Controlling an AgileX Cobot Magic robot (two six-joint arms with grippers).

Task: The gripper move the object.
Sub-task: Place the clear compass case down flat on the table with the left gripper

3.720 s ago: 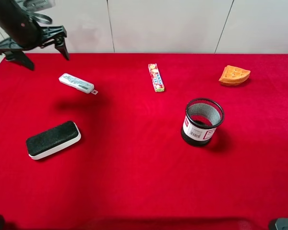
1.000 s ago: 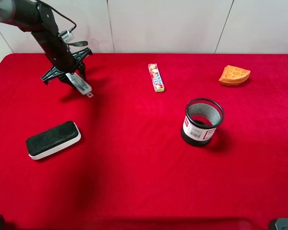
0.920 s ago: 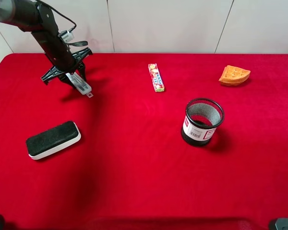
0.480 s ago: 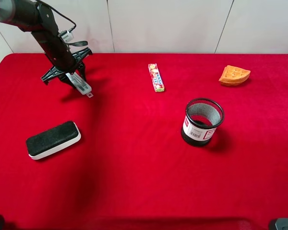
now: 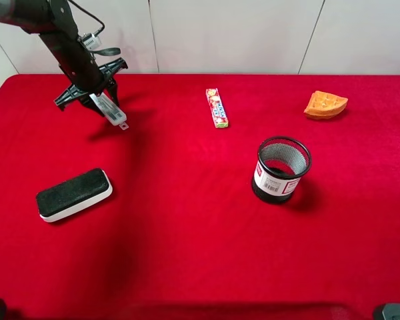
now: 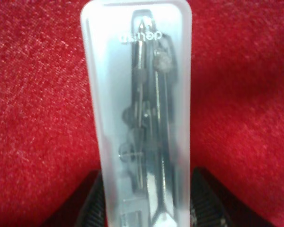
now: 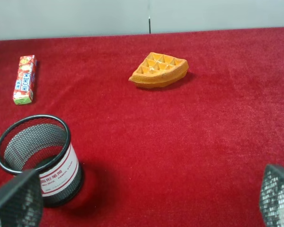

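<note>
The object, a slim white bar [image 5: 109, 111] with a small tab at its lower end, hangs tilted in my left gripper [image 5: 94, 95] at the far left of the red table [image 5: 187, 233], a little above the cloth. In the left wrist view it is a frosted white case [image 6: 109, 118] with dark metal parts inside, and the black fingers [image 6: 92, 204] are shut on its sides. My right gripper [image 7: 146, 208] is open and empty, with its fingertips [image 7: 15, 203] partly apart, high above the table.
A black-topped white eraser [image 5: 74, 194] lies front left. A red-green candy stick [image 5: 217, 107] lies at the back middle. A black mesh pen cup [image 5: 281, 170] stands right of centre. An orange waffle piece [image 5: 325, 105] lies back right.
The left gripper came down from the far left corner and closed on the white bar. In the last half second it has risen slightly with the bar.
</note>
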